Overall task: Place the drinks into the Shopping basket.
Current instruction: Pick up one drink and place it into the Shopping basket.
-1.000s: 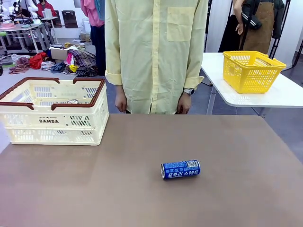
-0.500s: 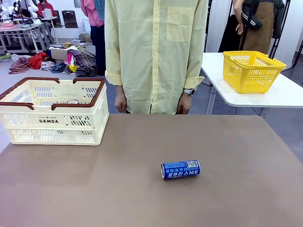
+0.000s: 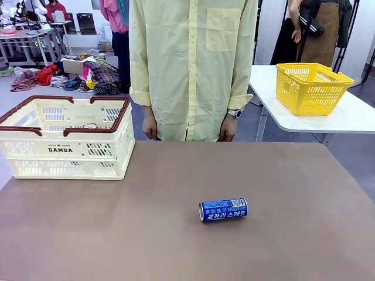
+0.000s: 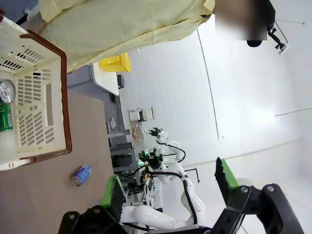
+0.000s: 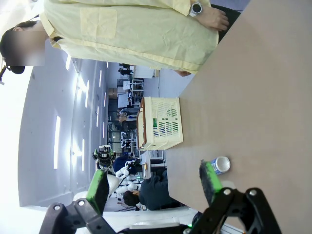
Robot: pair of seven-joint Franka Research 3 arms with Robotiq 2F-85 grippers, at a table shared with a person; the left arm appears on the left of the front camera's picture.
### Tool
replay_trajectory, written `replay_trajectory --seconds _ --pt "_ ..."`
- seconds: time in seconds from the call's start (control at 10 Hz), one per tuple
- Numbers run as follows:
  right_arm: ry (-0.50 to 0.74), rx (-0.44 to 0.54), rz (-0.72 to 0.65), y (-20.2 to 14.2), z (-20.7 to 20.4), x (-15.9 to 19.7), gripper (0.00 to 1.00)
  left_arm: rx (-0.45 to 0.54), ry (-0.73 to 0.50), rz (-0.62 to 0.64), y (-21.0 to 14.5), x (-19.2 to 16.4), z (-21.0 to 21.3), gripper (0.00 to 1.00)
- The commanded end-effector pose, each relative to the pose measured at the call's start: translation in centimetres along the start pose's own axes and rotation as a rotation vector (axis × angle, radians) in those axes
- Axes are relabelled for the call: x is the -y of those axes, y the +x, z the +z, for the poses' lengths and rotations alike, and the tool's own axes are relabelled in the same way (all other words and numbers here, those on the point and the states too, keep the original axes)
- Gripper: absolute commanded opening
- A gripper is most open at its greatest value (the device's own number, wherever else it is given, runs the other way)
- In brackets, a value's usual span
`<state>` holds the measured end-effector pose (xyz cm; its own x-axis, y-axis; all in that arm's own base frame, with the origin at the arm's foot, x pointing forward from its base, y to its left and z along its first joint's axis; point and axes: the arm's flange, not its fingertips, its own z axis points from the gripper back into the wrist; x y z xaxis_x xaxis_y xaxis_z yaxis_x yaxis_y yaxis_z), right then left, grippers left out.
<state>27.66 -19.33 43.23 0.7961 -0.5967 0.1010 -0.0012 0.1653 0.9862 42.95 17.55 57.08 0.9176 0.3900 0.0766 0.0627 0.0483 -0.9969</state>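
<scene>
A blue drink can [image 3: 223, 209] with white lettering lies on its side near the middle of the brown table, right of centre. The cream Shopping basket [image 3: 35, 153] with a dark brown rim stands at the far left, and a silver can top [image 3: 90, 125] shows inside it. In the left wrist view, my left gripper [image 4: 168, 178] is open and held high. Below it are the basket [image 4: 34, 97], a silver-topped can [image 4: 7, 90] and a green can [image 4: 5, 117] inside it, and the blue can [image 4: 81, 175] on the table. My right gripper [image 5: 153, 175] is open, with the blue can [image 5: 220, 165] and the basket [image 5: 165, 124] beyond it.
A person in a pale yellow shirt [image 3: 190, 70] stands at the table's far edge with both hands hanging down. A yellow mesh basket [image 3: 312, 86] sits on a separate white table [image 3: 351, 120] at the back right. Bare brown tabletop [image 3: 146, 234] surrounds the blue can.
</scene>
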Motion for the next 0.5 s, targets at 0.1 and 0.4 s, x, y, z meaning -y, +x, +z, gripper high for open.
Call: replay_trajectory --seconds 0.1,0.4 --pt "0.023 0.011 0.019 0.38 -0.14 -0.24 1.00 -0.013 0.006 0.007 -0.18 0.19 0.15 1.00" --pt "0.023 0.011 0.019 0.38 -0.14 -0.24 1.00 -0.013 0.006 0.007 -0.18 0.19 0.15 1.00"
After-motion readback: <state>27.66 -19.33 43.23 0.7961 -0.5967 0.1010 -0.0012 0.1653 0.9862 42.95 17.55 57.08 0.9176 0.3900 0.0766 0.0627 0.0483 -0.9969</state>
